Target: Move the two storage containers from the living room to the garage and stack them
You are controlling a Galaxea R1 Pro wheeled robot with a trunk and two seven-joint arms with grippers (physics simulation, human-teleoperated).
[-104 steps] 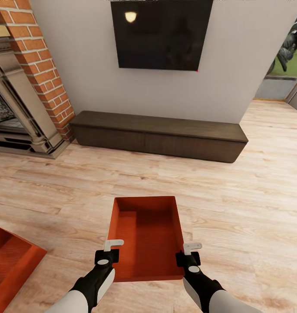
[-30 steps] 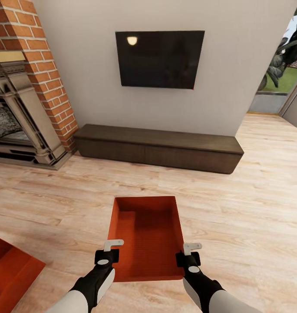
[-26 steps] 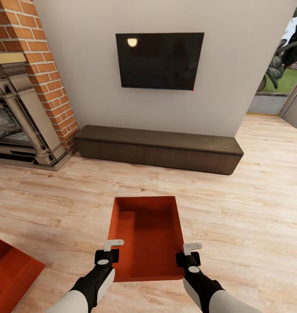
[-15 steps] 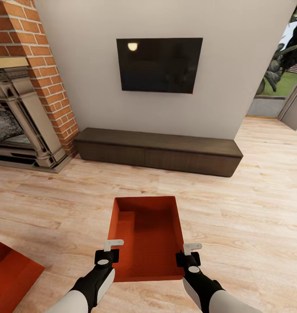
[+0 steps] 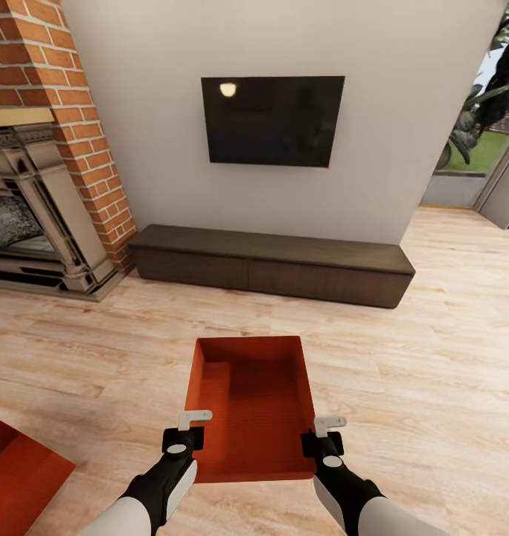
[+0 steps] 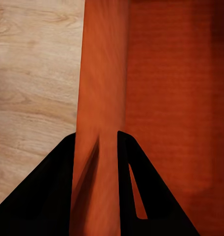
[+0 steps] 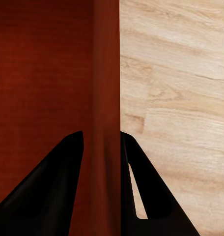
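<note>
Left tool clamps left wall of held storage container, right tool clamps right wall; second storage container on wood floor, near-left.

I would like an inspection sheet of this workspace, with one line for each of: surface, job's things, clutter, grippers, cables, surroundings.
Surface: light wood-plank floor.
Job's things: one orange-red container held between both arms, open top up, nothing seen inside; second container on the floor at the robot's left, partly cut off by the picture's edge.
Clutter: nothing seen.
Grippers: left gripper shut on the held container's left wall; right gripper shut on its right wall.
Cables: nothing seen.
Surroundings: brick fireplace, wall TV, long dark cabinet, opening with plants at the right.
</note>
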